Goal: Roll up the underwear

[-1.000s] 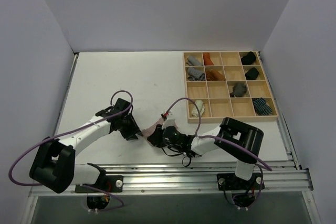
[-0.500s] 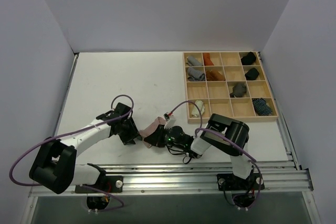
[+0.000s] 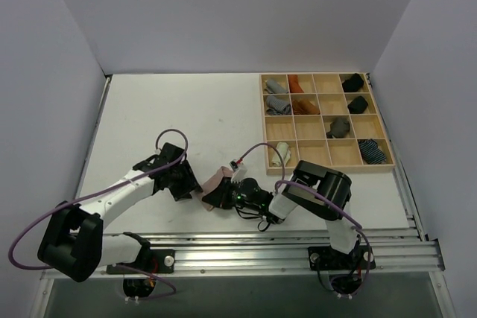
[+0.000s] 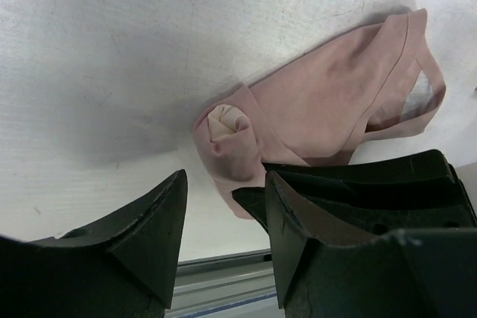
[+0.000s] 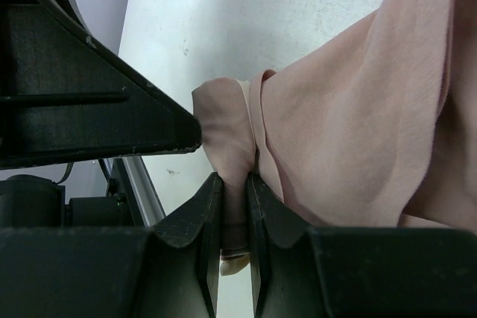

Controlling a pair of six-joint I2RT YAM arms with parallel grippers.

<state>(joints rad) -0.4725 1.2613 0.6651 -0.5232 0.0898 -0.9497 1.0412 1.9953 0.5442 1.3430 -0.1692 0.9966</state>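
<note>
The dusty pink underwear (image 3: pixel 218 179) lies on the white table between the two arms, partly rolled. In the left wrist view its rolled end (image 4: pixel 227 128) shows a beige core, and the rest of the underwear (image 4: pixel 328 102) spreads flat to the right. My left gripper (image 4: pixel 223 199) is open just short of that rolled end, with nothing between its fingers. My right gripper (image 5: pixel 232 184) is shut on a fold of the pink underwear (image 5: pixel 350 109) at the roll. A pale rolled underwear bundle (image 3: pixel 282 153) sits in the tray's near-left compartment.
A wooden compartment tray (image 3: pixel 325 170) at the right holds grey, rust, black and blue-striped rolls. An aluminium rail (image 3: pixel 246 243) runs along the near table edge, close behind both grippers. Purple cables loop off both arms.
My left gripper has opened wider and let go of the rolled end. The right arm has swung its elbow left while keeping its grip on the pink cloth, which has shifted slightly.
</note>
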